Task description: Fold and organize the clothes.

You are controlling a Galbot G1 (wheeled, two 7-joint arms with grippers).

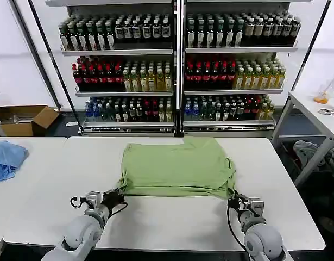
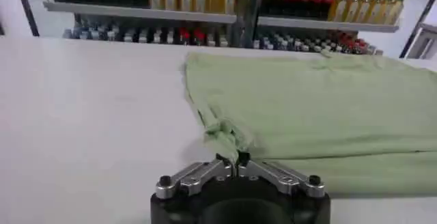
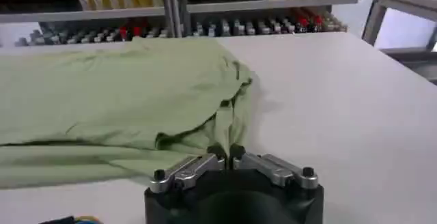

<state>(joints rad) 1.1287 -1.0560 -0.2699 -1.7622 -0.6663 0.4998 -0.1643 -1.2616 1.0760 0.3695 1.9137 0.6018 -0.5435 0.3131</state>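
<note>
Spread across the middle of the white tabletop: the light green shirt, lying flat, front face hidden so no collar, buttons or patch to be seen. Already doubled over, judging by the layered edge along the shirt's near side, with a lower layer peeking out beneath the upper one. Bunched and slightly puckered at both near corners.

At the shirt's near left corner, the left gripper, jaws together and clamped on a small pinch of fabric, wrinkles running from the pinch into the cloth. At the shirt's near right corner, the right gripper, jaws likewise closed on the hem where a fold of cloth stands up in a narrow ridge. Both held low, close to the tabletop, wrists pointing toward the shirt's far edge.

Gripped at matching corners for a reason, most likely: to keep the near edge taut and level so the cloth can be dragged back toward the table's near edge without skewing (a one-sided pull would drag the shirt crooked). Probably partway through folding, with another fold yet to make.

Well left of the shirt, on the adjoining table, a crumpled light blue cloth, untouched. Beyond the shirt's far edge, shelves of bottles.
</note>
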